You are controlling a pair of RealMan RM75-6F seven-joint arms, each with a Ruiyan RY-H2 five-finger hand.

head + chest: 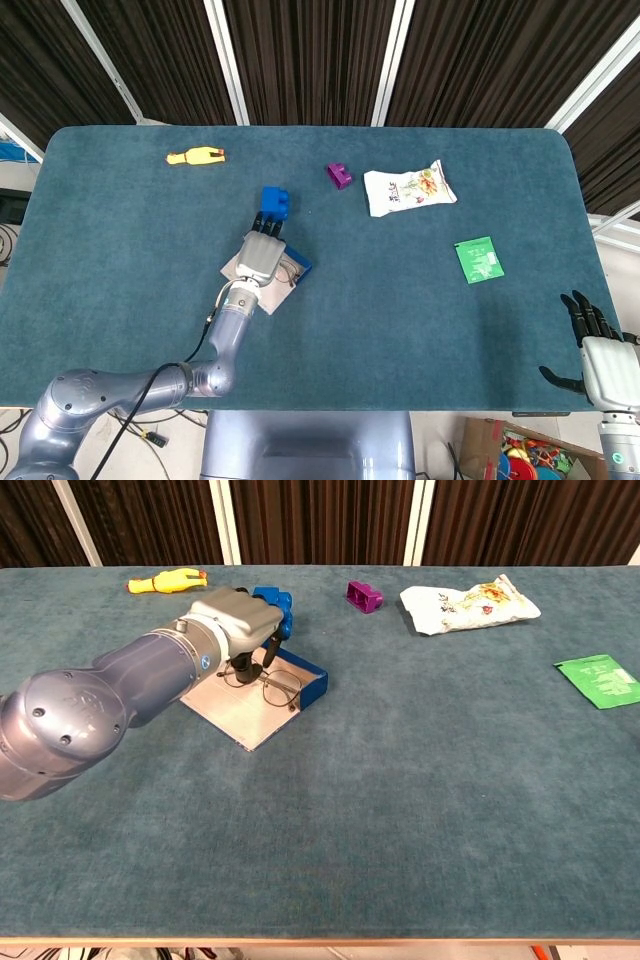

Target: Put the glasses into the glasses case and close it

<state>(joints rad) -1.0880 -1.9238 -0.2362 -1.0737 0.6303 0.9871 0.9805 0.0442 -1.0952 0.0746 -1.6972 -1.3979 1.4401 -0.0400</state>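
Head view. Your left hand (262,254) covers most of the open glasses case (291,271), so the glasses (288,267) show only as a thin wire edge at the hand's right side; you cannot tell from here whether the fingers grip them. The left arm reaches in from the lower left, hand back-up, fingers pointing toward the blue block (274,203) just beyond. Your right hand (598,352) sits at the lower right corner off the table (120,250), cut by the frame, fingers spread and holding nothing.

Chest view. The left hand (237,620) hangs over the case (255,702), its dark fingers (268,652) pointing down onto the glasses (270,681), which lie in the case beside its raised blue wall. The fingers touch the frame at its top; whether they pinch it is hidden beneath the palm. Right hand out of frame here.

Other items: yellow rubber chicken toy (167,579), purple block (364,595), snack bag (468,604), green packet (600,679), all well apart from the case.
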